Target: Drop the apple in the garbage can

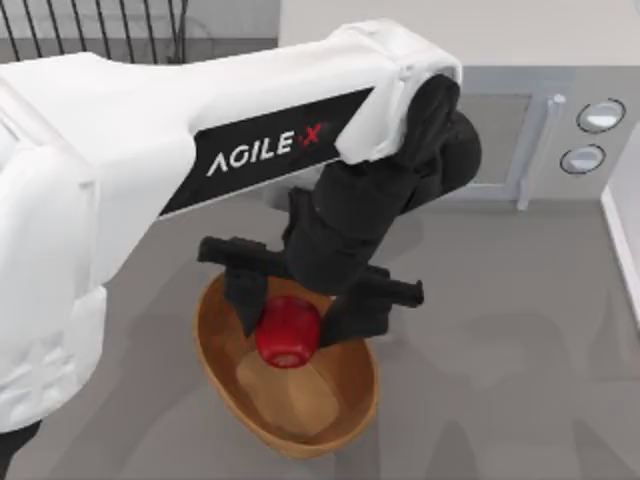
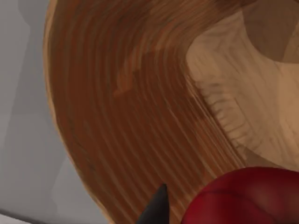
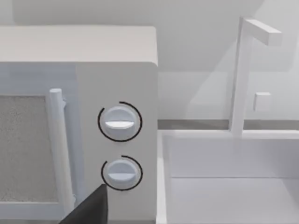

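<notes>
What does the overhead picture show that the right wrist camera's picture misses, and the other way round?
Top view alone: the left arm's tool gripping the apple over a wooden bowl, plus a black wire rack at the back.

Right wrist view alone: a white sink with its tap, and one dark finger of the right tool.

Both: the microwave with its two round dials and door handle.
</notes>
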Controlling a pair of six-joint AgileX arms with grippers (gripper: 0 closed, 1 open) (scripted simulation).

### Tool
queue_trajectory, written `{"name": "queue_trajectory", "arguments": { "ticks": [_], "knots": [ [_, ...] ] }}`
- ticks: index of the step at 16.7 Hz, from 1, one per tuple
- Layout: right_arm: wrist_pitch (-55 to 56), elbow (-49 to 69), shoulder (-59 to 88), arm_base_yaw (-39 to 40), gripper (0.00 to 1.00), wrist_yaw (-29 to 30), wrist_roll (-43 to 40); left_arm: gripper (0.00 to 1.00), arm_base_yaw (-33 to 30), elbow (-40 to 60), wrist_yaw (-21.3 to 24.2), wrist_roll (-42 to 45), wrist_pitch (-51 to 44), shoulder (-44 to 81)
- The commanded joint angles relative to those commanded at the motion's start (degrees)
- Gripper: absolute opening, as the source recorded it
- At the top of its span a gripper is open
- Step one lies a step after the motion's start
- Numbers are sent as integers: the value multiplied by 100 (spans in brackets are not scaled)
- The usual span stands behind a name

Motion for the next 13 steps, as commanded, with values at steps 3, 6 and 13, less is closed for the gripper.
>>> {"name": "queue_trajectory", "arguments": {
  "ticks": [3, 6, 13],
  "knots": [
    [0, 0, 0, 0, 100, 0, 0, 68, 0, 0, 0, 0, 0, 0],
    [0, 0, 0, 0, 100, 0, 0, 90, 0, 0, 0, 0, 0, 0],
    [0, 0, 0, 0, 100, 0, 0, 100, 0, 0, 0, 0, 0, 0]
  ]
}}
